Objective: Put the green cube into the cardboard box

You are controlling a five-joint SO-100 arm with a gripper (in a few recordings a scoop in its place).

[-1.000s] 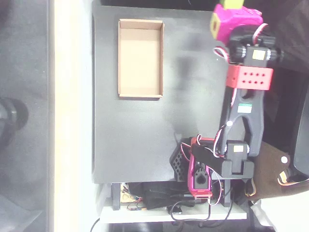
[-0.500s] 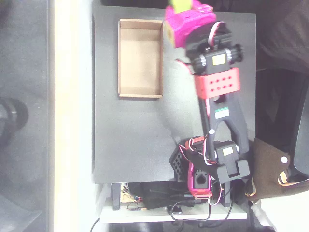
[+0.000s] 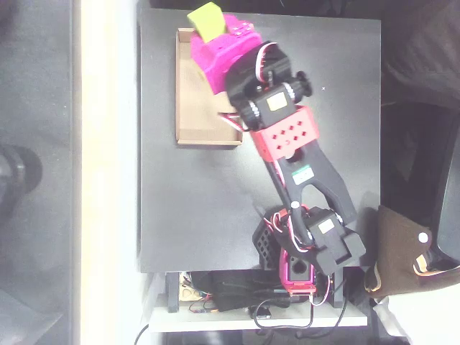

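In the overhead view the green cube (image 3: 206, 21) sits at the tip of my magenta gripper (image 3: 210, 32), which is shut on it. Cube and gripper hang over the far right corner of the cardboard box (image 3: 195, 100), a shallow tan tray on the black table. My arm covers part of the box's right wall. How high the cube is above the box floor cannot be judged from this angle.
The black table top (image 3: 201, 201) runs to a pale strip (image 3: 108, 172) on the left. My arm's base (image 3: 309, 244) with cables sits at the near edge. A brown object (image 3: 406, 244) lies off the table at the right.
My arm has swung left across the table's far edge, carrying the cube from the far right corner to above the box's corner.
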